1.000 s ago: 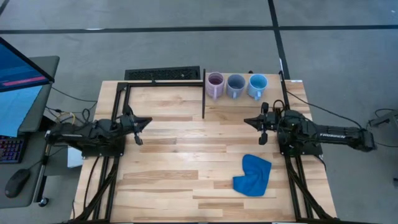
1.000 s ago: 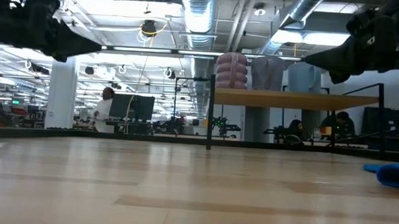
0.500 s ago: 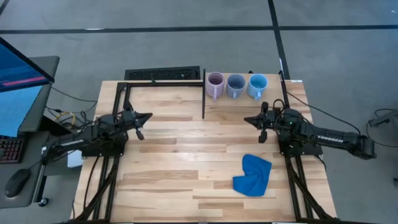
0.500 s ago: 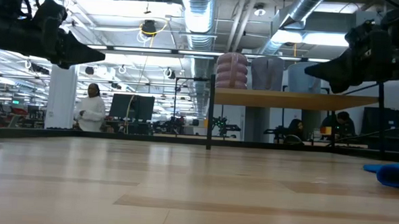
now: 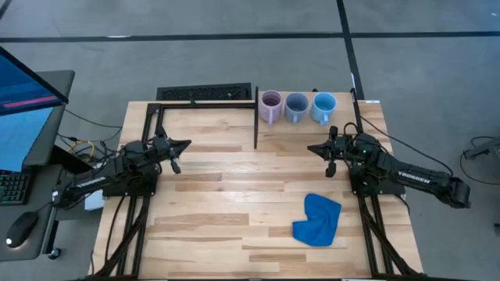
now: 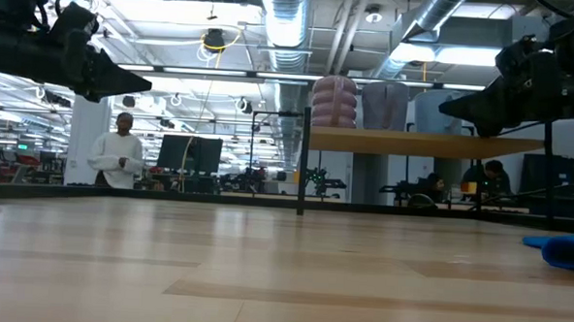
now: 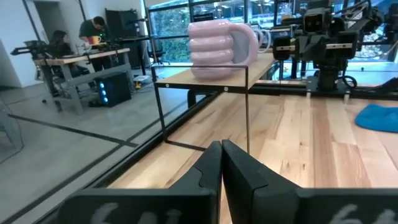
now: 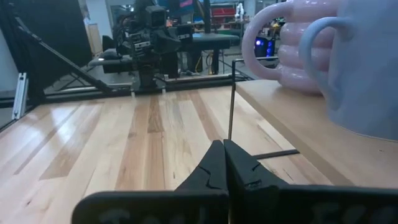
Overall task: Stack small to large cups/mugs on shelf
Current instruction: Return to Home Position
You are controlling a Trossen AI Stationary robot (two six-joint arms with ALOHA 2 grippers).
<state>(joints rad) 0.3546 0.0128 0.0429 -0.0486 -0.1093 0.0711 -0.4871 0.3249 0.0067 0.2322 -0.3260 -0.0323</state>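
From above, all three mugs are sitting upright in a row on the shelf [image 5: 297,131]: purple mug [image 5: 270,102], grey-blue mug [image 5: 296,104], light blue mug [image 5: 323,104]. They're side by side, not nested, and I'm seeing nothing inside any of them. The left fingers [image 5: 181,145] are hovering over the worktop [image 5: 219,195] well apart from the shelf. The right fingers [image 5: 315,150] are hanging just off its near edge, with the blue cloth [image 5: 319,219] lying nearby.

From worktop level, both arms are hanging high, about level with the shelf board, mugs between them.

In the left wrist view, the left fingers are pressed together, holding nothing, and pointing at the purple mug.

It's the same in the right wrist view: fingers shut and empty. The shelf's thin black bar [image 8: 231,99] is standing right ahead.

My take: the stacking is still to be done. I'd be bringing the right arm to the mugs, clear of that bar.
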